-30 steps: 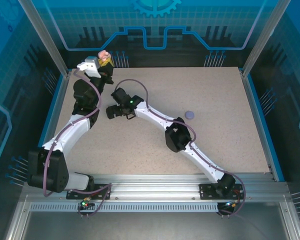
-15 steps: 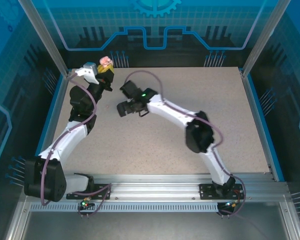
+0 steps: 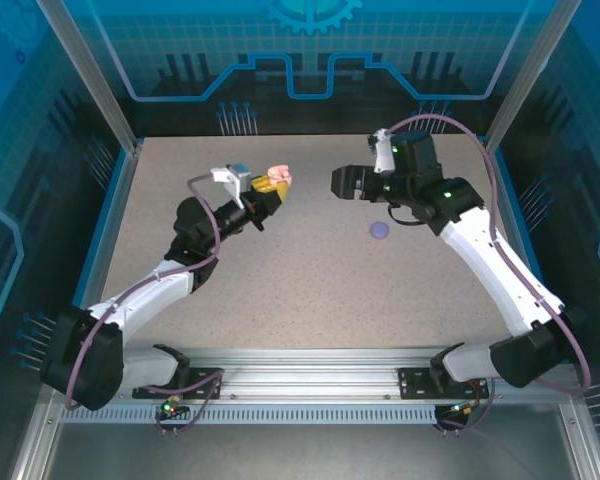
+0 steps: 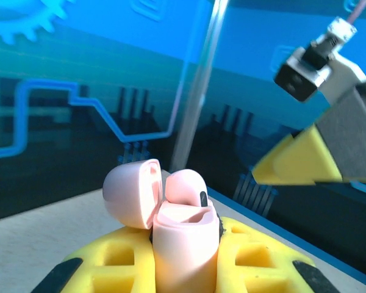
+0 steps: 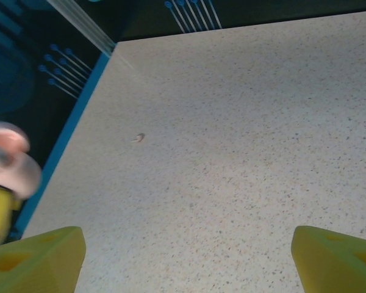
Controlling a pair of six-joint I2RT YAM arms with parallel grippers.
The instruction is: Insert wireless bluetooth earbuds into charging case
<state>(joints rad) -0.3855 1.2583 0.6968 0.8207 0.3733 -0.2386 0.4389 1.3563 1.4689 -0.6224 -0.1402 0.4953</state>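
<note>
My left gripper (image 3: 270, 185) is shut on a pale pink charging case (image 4: 183, 244) and holds it upright above the table. The case's lid (image 4: 131, 192) is flipped open to the left. One pinkish-white earbud (image 4: 186, 186) sits in the case with its rounded head sticking out. My right gripper (image 3: 342, 183) hangs open just right of the case, with nothing between its yellow fingers (image 5: 36, 256). One of those fingers (image 4: 299, 162) also appears in the left wrist view. A second pale earbud (image 5: 138, 138) lies loose on the speckled table near the left rim.
A round purple disc (image 3: 380, 229) lies on the table under the right forearm. Blue rails (image 3: 510, 215) edge the tabletop (image 3: 310, 290), with blue-printed walls and metal posts behind. The arm bases stand at the near edge.
My left arm has carried the pink case from the back-left corner toward the table's middle. My right arm has swung from centre-left to the back right and now faces the case.
</note>
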